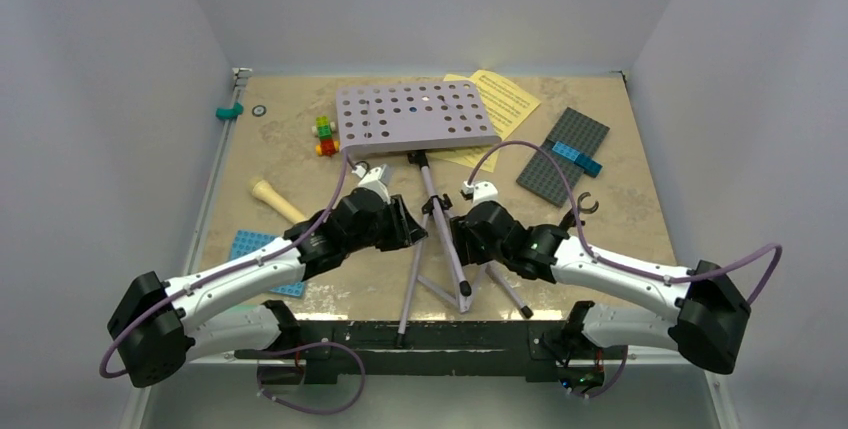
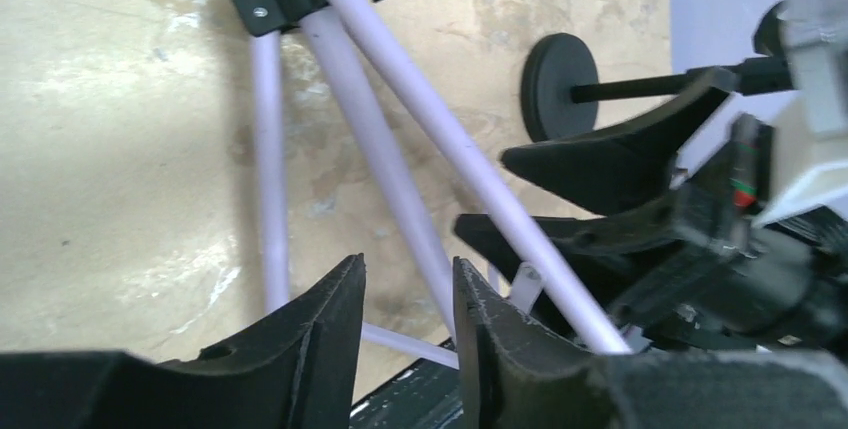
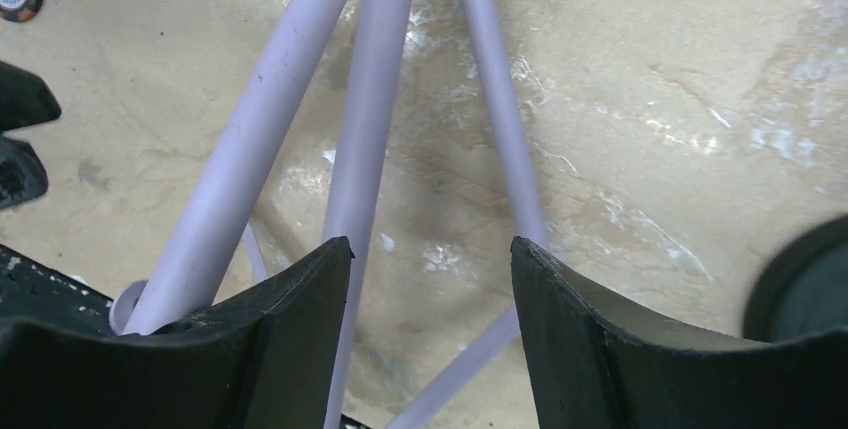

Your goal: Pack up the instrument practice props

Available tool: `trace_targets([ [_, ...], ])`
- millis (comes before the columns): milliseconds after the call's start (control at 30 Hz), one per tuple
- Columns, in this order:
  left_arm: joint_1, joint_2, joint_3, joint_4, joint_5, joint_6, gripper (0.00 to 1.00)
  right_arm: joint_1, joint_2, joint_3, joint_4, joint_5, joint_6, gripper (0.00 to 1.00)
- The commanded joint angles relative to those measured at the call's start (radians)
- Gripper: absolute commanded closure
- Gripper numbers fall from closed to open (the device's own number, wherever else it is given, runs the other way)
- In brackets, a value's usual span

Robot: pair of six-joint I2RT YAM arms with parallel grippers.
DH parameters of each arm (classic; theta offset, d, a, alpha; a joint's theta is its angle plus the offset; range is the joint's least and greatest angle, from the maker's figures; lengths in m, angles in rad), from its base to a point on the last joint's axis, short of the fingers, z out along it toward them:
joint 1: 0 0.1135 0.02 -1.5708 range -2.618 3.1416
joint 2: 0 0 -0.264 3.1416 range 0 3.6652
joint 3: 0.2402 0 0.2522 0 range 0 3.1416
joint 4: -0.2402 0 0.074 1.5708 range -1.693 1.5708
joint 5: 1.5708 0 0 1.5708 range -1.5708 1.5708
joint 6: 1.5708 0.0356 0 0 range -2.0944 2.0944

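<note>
— Where is the tripod music stand (image 1: 415,117)?
— It lies on its side in the middle of the surface (image 1: 280,149).
— And the grippers?
— The left gripper (image 2: 408,274) is only slightly apart, and the right gripper (image 3: 430,249) is spread wide. Both are at its legs and pinch nothing.

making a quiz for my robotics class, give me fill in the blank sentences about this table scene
1. The music stand has ___ legs.
2. The sheet-music pages are ___ in colour.
3. In the top view, the cream toy microphone lies to the stand's ___.
4. The blue brick sits on the ___ baseplate.
Missing words: three; yellow; left; grey.
</note>
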Motion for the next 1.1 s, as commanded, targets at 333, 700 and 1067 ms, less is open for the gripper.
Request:
trace_targets([
  [333,-0.008,-0.022,-0.215,0.101,-0.103,-0.005,0.35,0.001,-0.166,0.338,-0.307,-0.035,-0.107,0.33],
  [700,-0.09,0.061,-0.332,0.458,-0.082,0.081,0.3,0.003,-0.05,0.397,-0.398,-0.264,-0.16,0.3],
  [1067,-0.095,0.157,-0.33,0.505,-0.065,0.071,0.51,0.008,-0.03,0.354,-0.464,-0.333,-0.188,0.49],
])
